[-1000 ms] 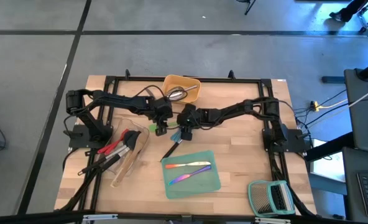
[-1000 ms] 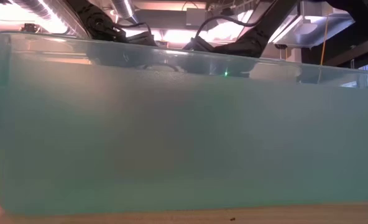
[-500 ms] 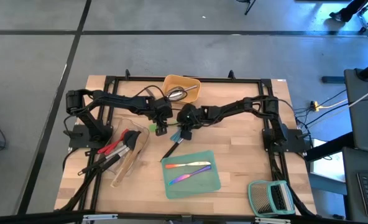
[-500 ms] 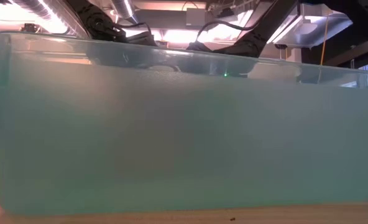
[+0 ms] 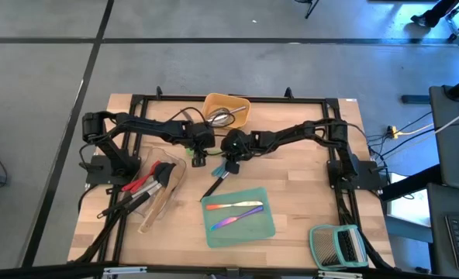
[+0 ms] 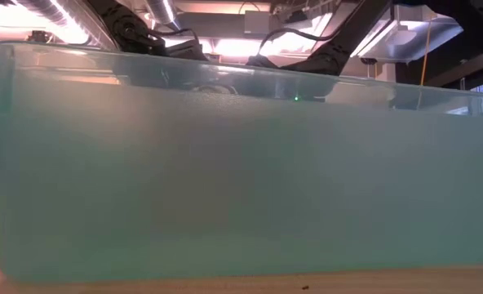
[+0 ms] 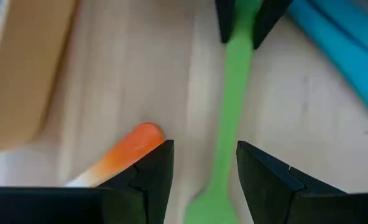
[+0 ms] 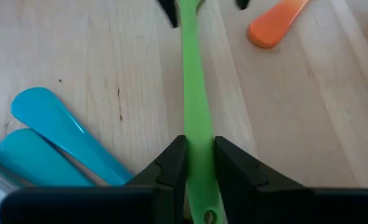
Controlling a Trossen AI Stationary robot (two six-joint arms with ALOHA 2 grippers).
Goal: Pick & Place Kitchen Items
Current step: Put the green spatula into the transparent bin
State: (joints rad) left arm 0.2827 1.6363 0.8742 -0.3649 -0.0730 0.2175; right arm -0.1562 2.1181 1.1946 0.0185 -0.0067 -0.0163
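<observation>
Spanning the gap at table centre in the high view, the green utensil (image 8: pixel 195 118) lies end-on between us: right gripper (image 8: pixel 195 163) pinches one end, left gripper (image 7: pixel 199 171) straddles the other, spread.

Wooden table (image 5: pixel 299 198) with yellow tray (image 5: pixel 237 105), teal tray (image 5: pixel 264 225), clear tray (image 5: pixel 175 182), slatted rack (image 5: pixel 336 246).

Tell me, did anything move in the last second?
Hardly. The right gripper has just closed on the green utensil, across from the left gripper, which waits open around the other end. The teal tray and its cutlery lie as before.
</observation>
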